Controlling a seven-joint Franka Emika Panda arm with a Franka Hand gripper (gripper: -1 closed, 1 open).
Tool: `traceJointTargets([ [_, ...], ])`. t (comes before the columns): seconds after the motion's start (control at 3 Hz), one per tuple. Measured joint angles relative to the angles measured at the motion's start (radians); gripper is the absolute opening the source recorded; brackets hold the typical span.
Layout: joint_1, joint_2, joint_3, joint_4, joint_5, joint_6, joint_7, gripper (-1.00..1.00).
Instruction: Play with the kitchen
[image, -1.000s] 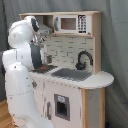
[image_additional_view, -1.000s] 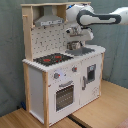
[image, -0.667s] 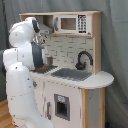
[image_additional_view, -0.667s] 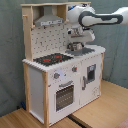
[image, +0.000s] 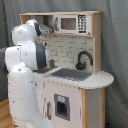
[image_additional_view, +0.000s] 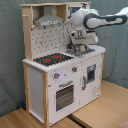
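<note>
arm bent, wrist down | gripper (image_additional_view: 78, 48) over kitchen (image_additional_view: 60, 75) sink (image: 71, 74) | finger state: can't tell

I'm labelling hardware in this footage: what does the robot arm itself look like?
The arm is built from glossy white, rounded, bulbous segments with dark bands at the joints. In the second exterior view its forearm is a white tube with a black section, ending in a grey wrist assembly.

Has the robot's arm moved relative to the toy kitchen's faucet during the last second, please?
No: the arm stays over the sink side of the kitchen, beside the faucet.
</note>
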Motion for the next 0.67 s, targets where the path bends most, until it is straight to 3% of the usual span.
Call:
traceJointTargets([
  [0.67,0.017,0.127,0.004,-0.161,-0.063,0.075,0.068,-1.0],
])
